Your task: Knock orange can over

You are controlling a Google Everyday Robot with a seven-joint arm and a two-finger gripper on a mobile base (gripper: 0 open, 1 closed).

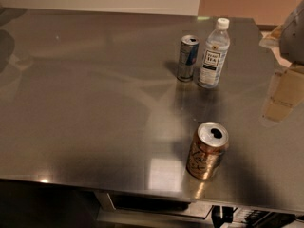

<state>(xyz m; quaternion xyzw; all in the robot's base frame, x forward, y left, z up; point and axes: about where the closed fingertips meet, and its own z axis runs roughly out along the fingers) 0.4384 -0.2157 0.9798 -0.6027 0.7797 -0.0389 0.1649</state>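
Note:
The orange can (207, 151) stands upright on the steel table (85, 103), near its front edge and right of centre. It is copper-orange with dark cursive markings and a silver top with an open mouth. My gripper (293, 32) shows only as a pale grey rounded shape with tan fingers at the right edge, above the table's far right side. It is well away from the can, up and to the right. Its tan fingers reach down over the steel.
A slim blue and silver can (187, 58) and a clear white-capped bottle (213, 53) stand side by side at the back, beyond the orange can. The table's front edge (142, 189) runs just below the orange can. A pale wall lies behind the table.

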